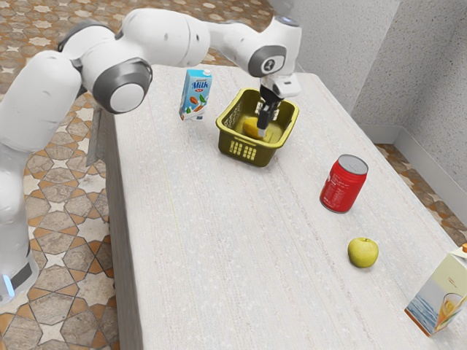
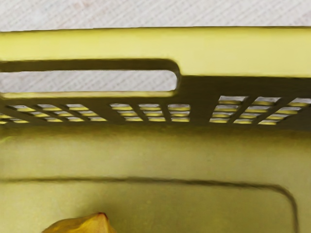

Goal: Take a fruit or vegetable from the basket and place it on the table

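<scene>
My gripper [image 1: 264,128] reaches down inside the olive-yellow basket [image 1: 244,149] in the exterior view, right beside a yellow-orange fruit or vegetable [image 1: 251,127]. Whether it touches that piece cannot be told. In the wrist view, the pointed tip of the yellow-orange piece [image 2: 83,225] shows at the lower edge, over the basket floor. The basket's rim and slotted wall [image 2: 233,51] cross the upper part of that view. The white table [image 1: 219,240] carries the basket.
A blue milk carton [image 1: 195,95] stands beside the basket, toward the exterior view's left. Toward that view's right are a red can [image 1: 344,184], a yellow-green apple [image 1: 363,252] and a juice carton [image 1: 441,293] near the table edge.
</scene>
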Controlling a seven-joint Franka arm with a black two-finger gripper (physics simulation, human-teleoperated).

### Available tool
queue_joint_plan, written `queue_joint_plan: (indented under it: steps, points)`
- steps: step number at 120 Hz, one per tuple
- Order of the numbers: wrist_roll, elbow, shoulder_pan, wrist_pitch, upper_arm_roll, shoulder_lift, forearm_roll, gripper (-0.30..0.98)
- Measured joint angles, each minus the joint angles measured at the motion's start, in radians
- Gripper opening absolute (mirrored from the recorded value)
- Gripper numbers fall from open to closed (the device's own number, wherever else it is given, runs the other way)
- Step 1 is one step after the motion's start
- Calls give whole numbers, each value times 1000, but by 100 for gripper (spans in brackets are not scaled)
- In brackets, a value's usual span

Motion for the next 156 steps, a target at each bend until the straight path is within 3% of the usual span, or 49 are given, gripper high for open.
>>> queue_joint_plan:
  steps: [58, 113, 156]
  points:
    - [95, 21, 31, 125, -3, 58, 0, 69]
    - [142, 19, 30, 126, -32, 62, -1, 69]
    - [169, 19, 104, 81, -14, 54, -2, 69]
